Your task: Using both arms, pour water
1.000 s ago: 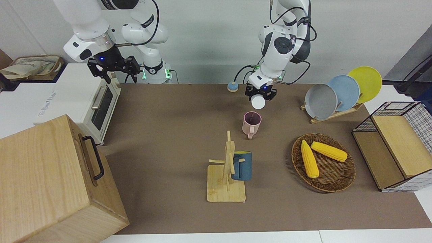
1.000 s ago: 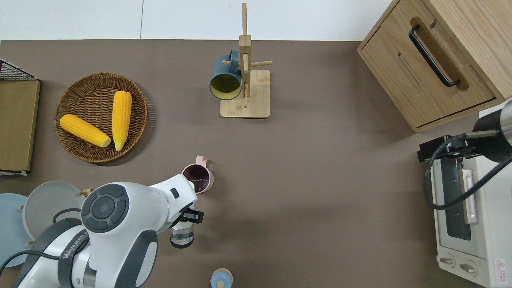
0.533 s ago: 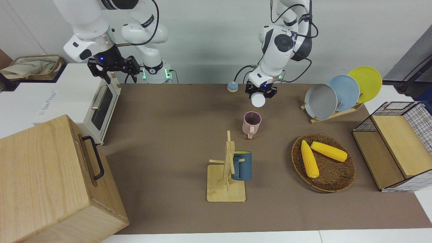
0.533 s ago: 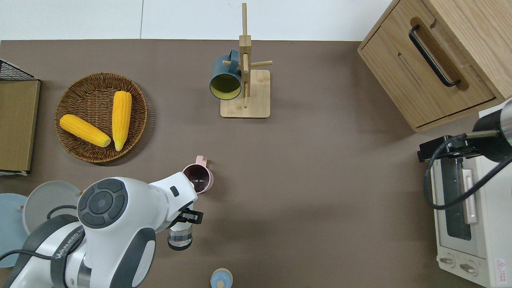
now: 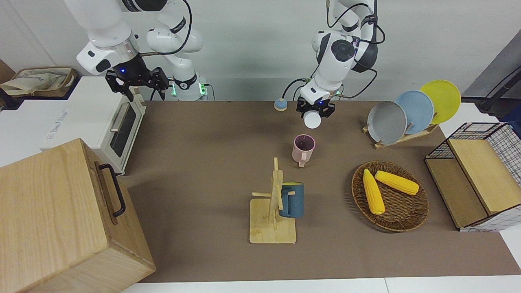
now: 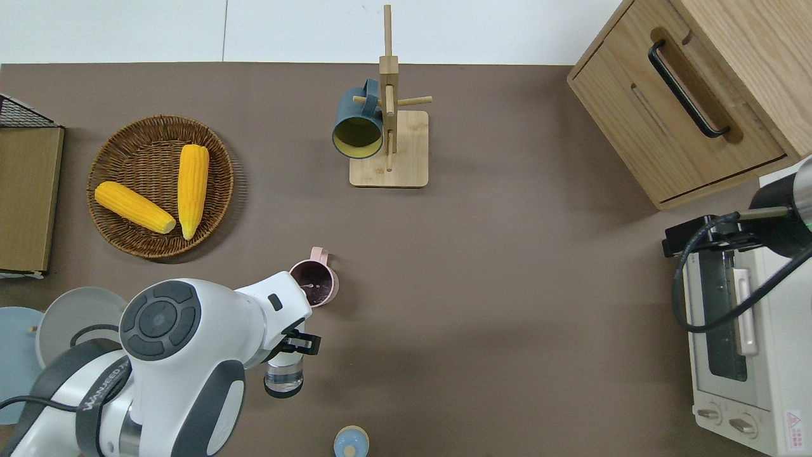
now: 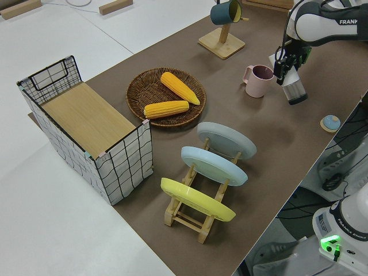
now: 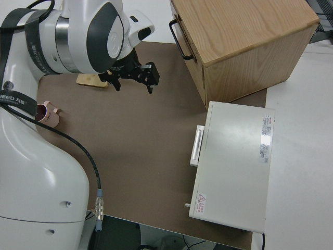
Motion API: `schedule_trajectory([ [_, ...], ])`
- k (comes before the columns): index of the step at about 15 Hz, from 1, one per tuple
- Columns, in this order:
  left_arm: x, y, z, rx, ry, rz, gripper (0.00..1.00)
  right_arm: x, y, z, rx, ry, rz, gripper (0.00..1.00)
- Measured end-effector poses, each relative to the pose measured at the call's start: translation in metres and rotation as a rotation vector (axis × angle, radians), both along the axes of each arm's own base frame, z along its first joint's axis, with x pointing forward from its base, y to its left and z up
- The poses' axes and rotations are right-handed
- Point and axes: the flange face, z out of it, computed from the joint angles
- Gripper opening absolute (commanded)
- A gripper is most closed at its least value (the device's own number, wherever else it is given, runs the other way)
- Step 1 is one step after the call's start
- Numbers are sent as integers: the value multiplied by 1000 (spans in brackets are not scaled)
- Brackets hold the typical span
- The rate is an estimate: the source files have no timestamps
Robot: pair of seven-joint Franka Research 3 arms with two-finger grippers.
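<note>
My left gripper is shut on a white bottle with a clear section and a dark end. It holds the bottle tilted in the air, over the brown mat between a pink mug and a small blue cap. The mug stands upright with a dark inside, apart from the bottle. My right arm is parked, its gripper open and holding nothing.
A wooden mug tree carries a blue mug. Two corn cobs lie in a wicker basket. A plate rack, a wire crate, a toaster oven and a wooden box stand around the edges.
The left gripper and the bottle have risen slightly. The right arm has not moved.
</note>
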Motion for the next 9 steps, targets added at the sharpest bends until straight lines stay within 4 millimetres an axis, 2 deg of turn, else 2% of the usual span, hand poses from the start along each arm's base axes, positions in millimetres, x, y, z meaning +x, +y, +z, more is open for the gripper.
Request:
schedule_trajectory([
  [9, 1, 0, 1, 0, -9, 19, 0, 0, 0, 0, 0, 0, 0, 992],
])
